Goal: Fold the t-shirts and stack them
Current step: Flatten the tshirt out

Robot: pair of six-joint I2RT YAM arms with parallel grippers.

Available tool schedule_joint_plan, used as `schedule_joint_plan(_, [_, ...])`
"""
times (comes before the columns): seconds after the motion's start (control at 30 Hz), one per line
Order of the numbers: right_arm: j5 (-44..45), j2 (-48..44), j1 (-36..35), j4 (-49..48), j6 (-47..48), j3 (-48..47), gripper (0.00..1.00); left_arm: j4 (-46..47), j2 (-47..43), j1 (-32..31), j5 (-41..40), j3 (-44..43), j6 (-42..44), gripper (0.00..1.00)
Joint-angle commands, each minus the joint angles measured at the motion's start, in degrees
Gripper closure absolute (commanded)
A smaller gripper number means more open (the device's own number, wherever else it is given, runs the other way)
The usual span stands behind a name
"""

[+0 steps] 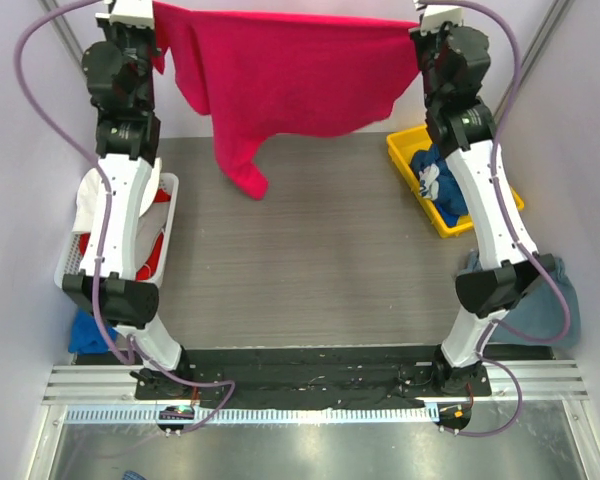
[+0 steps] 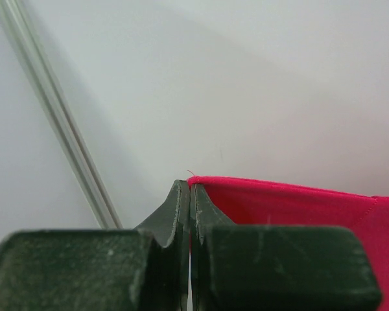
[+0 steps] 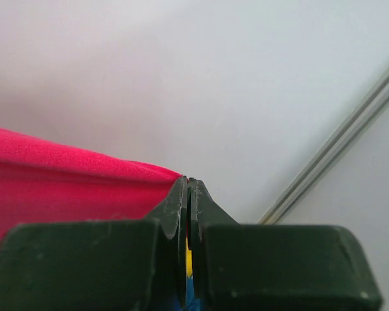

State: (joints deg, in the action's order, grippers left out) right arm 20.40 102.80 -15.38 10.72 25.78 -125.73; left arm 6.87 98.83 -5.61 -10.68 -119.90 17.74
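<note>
Top external view shows a grey wood-grain table (image 1: 330, 270) with two robot arms rising from its near edge, the left arm (image 1: 120, 220) and the right arm (image 1: 485, 200), both reaching up and far back. Between them hangs a pink-red t-shirt (image 1: 280, 70), spread wide in the air above the table's far end. Its upper edge runs straight from left to right across the table's width. The body droops below that line, and one sleeve (image 1: 242, 170) dangles lowest, left of centre over the bare tabletop. A white basket (image 1: 170, 185) holding white and red cloth sits beside the left arm. A yellow bin (image 1: 405, 150) with a blue t-shirt (image 1: 440, 185) in it sits beside the right arm, and a grey-blue t-shirt (image 1: 555, 300) lies at the table's right edge. Left wrist view shows the left gripper (image 2: 189, 188) clenched tight on the shirt's edge, with red cloth leading off to its right. Right wrist view shows the right gripper (image 3: 189, 184) likewise pinched closed on the cloth, which leads off to its left. Each arm holds its own end, so neither is nearer; the shirt lies between the grippers and below them. Laying it flat likely calls for both to come down and toward the near edge together, with the stretched edge level.
</note>
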Motion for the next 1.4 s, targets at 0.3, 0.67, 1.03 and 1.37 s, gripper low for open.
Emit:
schedule_joint_plan(0.3, [-0.97,-26.41,0.96,4.04,-5.56,31.84,0.99,-5.45,-24.72,1.12,2.24,30.75,-0.33,1.00])
schedule_joint_plan(0.67, [-10.99,-33.81,0.96,17.31,-13.56,50.48,0.99,-22.59,-37.73,0.68,9.79,55.02,3.52,1.00])
schedule_joint_plan(1.03, [-7.85,-30.49,1.05,15.05,-11.20,50.08,0.99,-17.01,-36.00,0.86,4.82,56.11,7.33,1.00])
schedule_joint_plan(1.37, [2.35,-8.51,2.28,-0.96,-2.42,15.90,0.99,7.62,-5.41,1.21,-7.07,17.89,-0.87,1.00])
